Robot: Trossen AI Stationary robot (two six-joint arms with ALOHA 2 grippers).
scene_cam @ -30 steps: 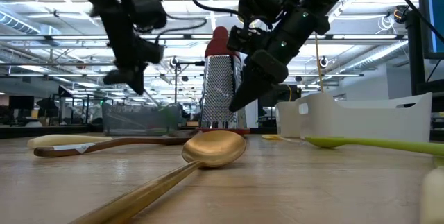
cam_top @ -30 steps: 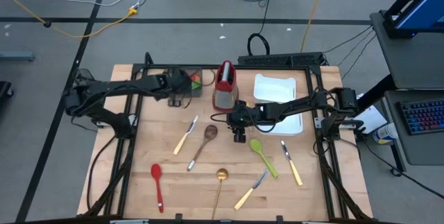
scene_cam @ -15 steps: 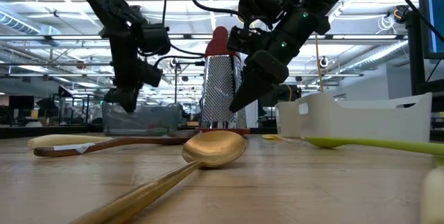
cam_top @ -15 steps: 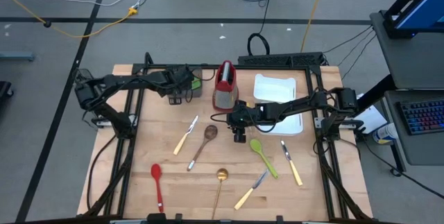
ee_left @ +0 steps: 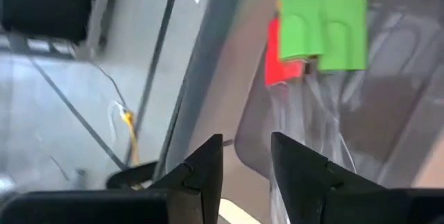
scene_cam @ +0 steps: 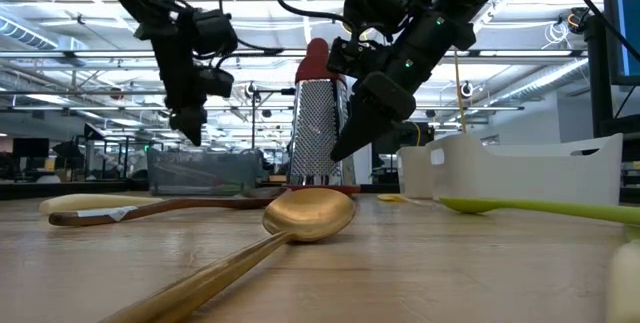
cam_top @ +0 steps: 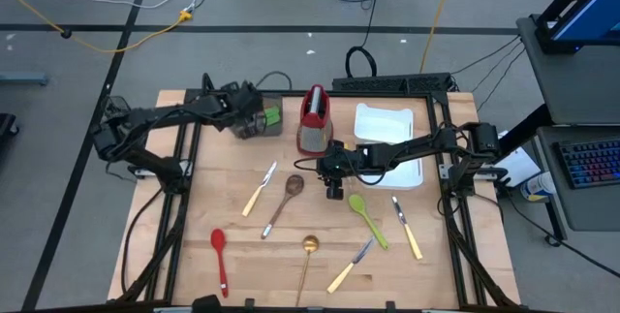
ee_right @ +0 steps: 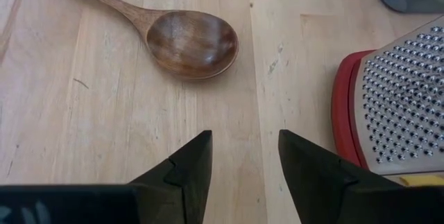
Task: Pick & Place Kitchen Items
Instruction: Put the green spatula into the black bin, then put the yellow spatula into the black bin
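My left gripper (ee_left: 246, 161) hangs open over the near-left rim of the grey see-through bin (cam_top: 263, 119), holding nothing. Two green spatulas (ee_left: 322, 26) and a red one (ee_left: 281, 64) lie inside the bin. My right gripper (ee_right: 243, 154) hovers open above the bare table, between the wooden spoon's bowl (ee_right: 191, 44) and the grater (ee_right: 402, 106). Lying flat on the table are the wooden spoon (cam_top: 281, 202), a yellow-handled knife (cam_top: 260, 189), a green spoon (cam_top: 368, 218), a gold spoon (cam_top: 307, 260), a red spoon (cam_top: 220, 258) and two more knives (cam_top: 407, 226) (cam_top: 349, 266).
The red-and-steel grater (cam_top: 313, 119) stands upright at the far middle, right beside the bin. A white tray (cam_top: 387, 139) sits to its right under my right arm. Bare wood shows between the scattered utensils and along the left side of the table.
My left gripper has shifted a little toward the table's far edge beside the bin and has rolled about its own axis. My right arm has kept still.
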